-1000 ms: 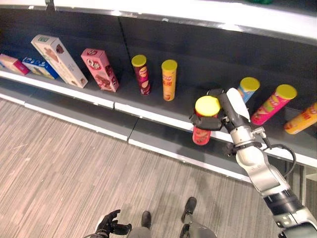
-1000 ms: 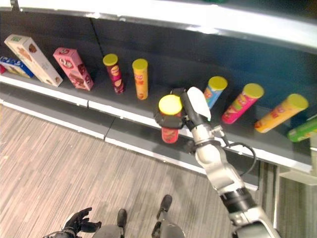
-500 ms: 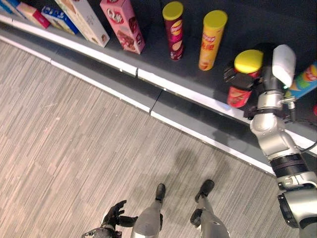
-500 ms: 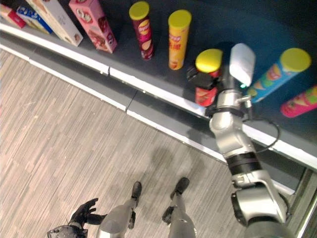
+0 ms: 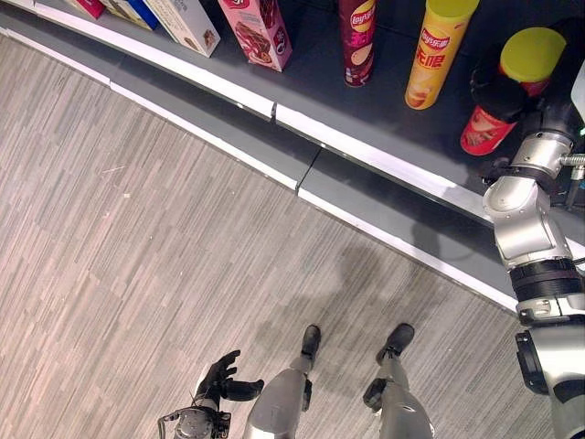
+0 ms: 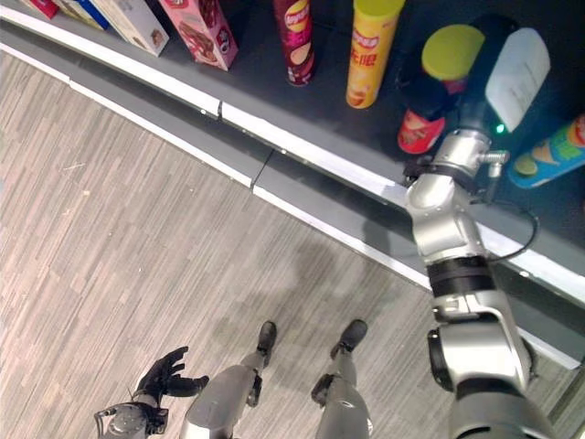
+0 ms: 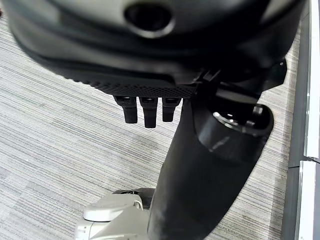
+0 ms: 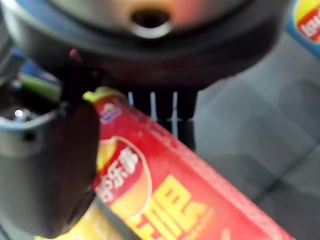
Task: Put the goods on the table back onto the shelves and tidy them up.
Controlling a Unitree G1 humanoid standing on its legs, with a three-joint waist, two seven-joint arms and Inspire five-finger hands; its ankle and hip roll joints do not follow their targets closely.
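My left hand (image 5: 222, 377) hangs low over the striped wood-grain floor (image 5: 119, 238), fingers loosely spread, holding nothing. On the dark shelf (image 5: 384, 96), bounded by a white front lip, I see a pink carton (image 5: 259, 27), then a maroon tube (image 5: 357, 41) and a yellow tube (image 5: 436, 50) standing apart. My right hand (image 6: 439, 87) has fingers and thumb wrapped round the red cylindrical can (image 5: 498, 101) with its yellow lid, tilted above the shelf just behind the lip; a blue can (image 6: 548, 155) leans just beside it.

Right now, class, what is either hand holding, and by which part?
The right hand grips the red can round its upper body, just under the yellow lid. The left hand holds nothing.
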